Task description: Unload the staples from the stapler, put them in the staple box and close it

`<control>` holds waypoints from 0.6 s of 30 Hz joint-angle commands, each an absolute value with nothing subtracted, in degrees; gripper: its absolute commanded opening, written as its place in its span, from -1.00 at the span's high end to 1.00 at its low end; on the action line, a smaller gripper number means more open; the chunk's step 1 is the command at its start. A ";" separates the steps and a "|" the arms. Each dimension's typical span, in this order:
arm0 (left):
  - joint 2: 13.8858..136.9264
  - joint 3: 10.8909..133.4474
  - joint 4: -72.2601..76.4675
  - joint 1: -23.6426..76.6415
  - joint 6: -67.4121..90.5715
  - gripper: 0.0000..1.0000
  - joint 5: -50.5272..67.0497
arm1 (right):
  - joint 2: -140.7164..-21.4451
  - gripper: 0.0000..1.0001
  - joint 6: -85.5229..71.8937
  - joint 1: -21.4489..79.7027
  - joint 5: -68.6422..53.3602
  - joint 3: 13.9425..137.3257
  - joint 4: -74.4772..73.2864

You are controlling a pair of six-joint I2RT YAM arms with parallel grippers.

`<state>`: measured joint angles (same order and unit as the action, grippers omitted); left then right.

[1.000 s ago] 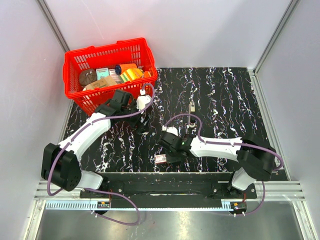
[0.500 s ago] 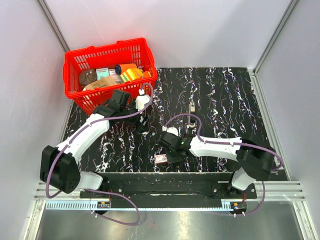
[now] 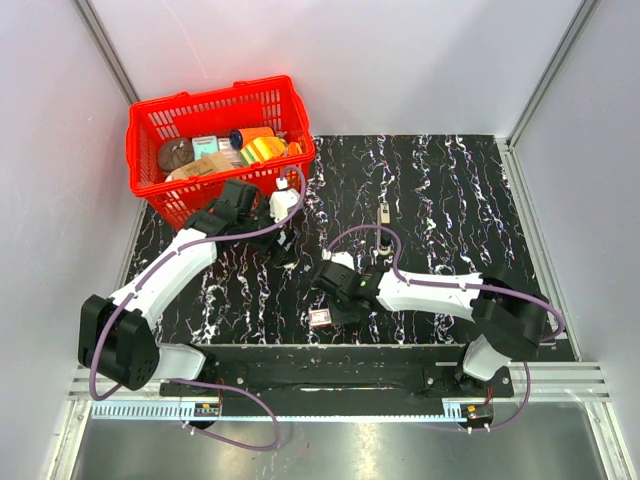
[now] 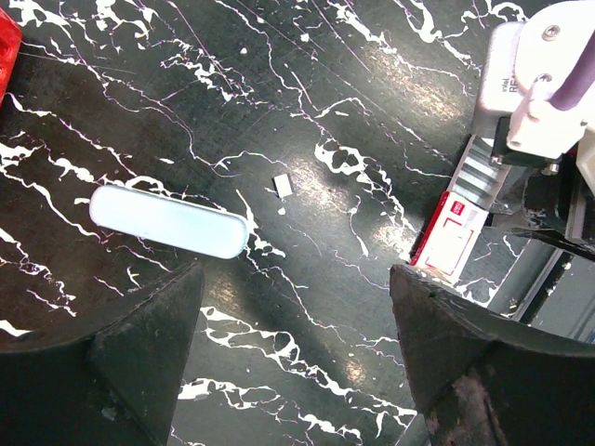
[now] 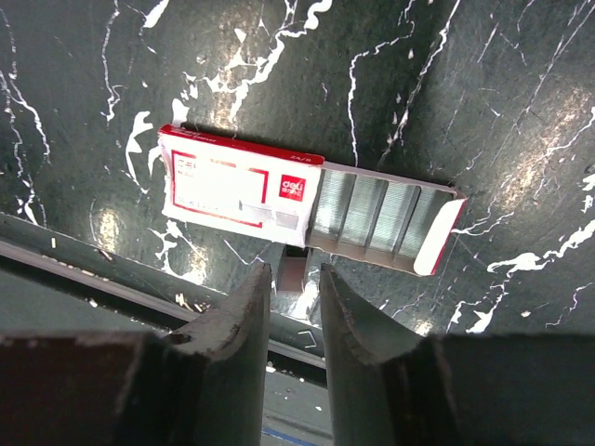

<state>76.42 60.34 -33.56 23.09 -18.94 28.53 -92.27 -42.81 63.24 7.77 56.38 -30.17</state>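
Stapler [image 4: 167, 220]: pale blue, lying flat on the black marbled surface [image 3: 450, 200] under the left arm's wrist. It sits just beyond one finger of the left end effector and nothing touches it.
Right arm [image 3: 430, 292]: stretched low and leftward from its base at the near right. The forearm is almost level along the near edge and the wrist is bent down.
Right end effector [image 5: 294, 274]: points down at the near edge of the surface, its fingers only a narrow gap apart. A small pale piece [image 5: 294, 279] shows in that gap. Whether it is pinched or only lies below, I cannot tell.
Box [image 5: 237, 190]: white and red, flat on the surface just beyond the right fingertips. Its tray [image 5: 446, 228] is slid partway out to one side.
Staple strips [image 5: 376, 216]: silver-grey rows side by side in the exposed tray.
Left arm [image 3: 175, 265]: rises from its base at the near left, then reaches away and to the right. Its wrist hangs over the surface just off the basket's near right corner.
Left end effector [image 4: 296, 279]: faces down with the fingers spread wide and nothing between them.
White chip [image 4: 283, 185]: a tiny fleck on the surface, between the stapler and the box in the left wrist view.
Slim grey object [image 3: 383, 215]: lies alone farther out, near the middle of the surface; too small to name.
Basket [image 3: 210, 97]: red plastic, at the far left corner, filled with mixed packets.
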 commanded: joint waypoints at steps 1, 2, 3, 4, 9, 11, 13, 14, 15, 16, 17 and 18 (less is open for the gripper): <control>74.18 60.47 -33.05 22.67 -19.69 -0.72 30.32 | -93.08 0.33 -42.36 62.75 7.47 58.36 -31.82; 74.18 60.56 -32.96 22.68 -19.77 -0.72 30.32 | -92.90 0.33 -42.45 62.67 7.47 58.36 -31.73; 74.09 60.56 -32.96 22.59 -19.69 -0.72 30.24 | -92.55 0.33 -42.45 62.67 7.56 58.27 -31.82; 74.18 60.47 -32.96 22.59 -19.77 -0.72 30.32 | -92.20 0.34 -42.45 62.67 7.82 58.27 -31.90; 74.18 60.47 -33.05 22.50 -19.86 -0.72 30.06 | -90.18 0.35 -43.42 62.67 8.61 57.83 -32.34; 74.09 60.29 -33.13 22.41 -19.95 -0.72 30.06 | -90.09 0.36 -43.42 62.67 7.83 57.40 -32.17; 74.09 60.21 -33.13 22.41 -20.04 -0.72 29.97 | -90.09 0.36 -43.42 62.75 6.42 56.52 -31.56; 74.09 60.29 -33.13 22.24 -20.21 -0.72 29.88 | -90.00 0.35 -43.42 62.93 5.72 56.08 -30.94; 74.18 60.29 -33.31 22.24 -20.30 -0.72 29.88 | -89.83 0.34 -43.16 63.19 5.02 55.64 -30.50; 74.27 60.21 -33.40 22.24 -20.30 -0.72 29.88 | -89.91 0.33 -42.98 63.54 4.66 55.37 -30.24; 74.27 60.29 -33.49 22.24 -20.39 -0.72 29.88 | -89.91 0.30 -42.98 63.98 4.48 55.11 -30.23; 74.35 60.29 -33.49 22.24 -20.48 -0.72 29.97 | -90.26 0.28 -42.98 64.42 4.57 55.02 -30.50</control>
<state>75.83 60.34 -34.39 22.63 -19.59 28.53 -92.18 -42.89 63.31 6.28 55.75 -31.22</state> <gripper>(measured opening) 0.853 0.342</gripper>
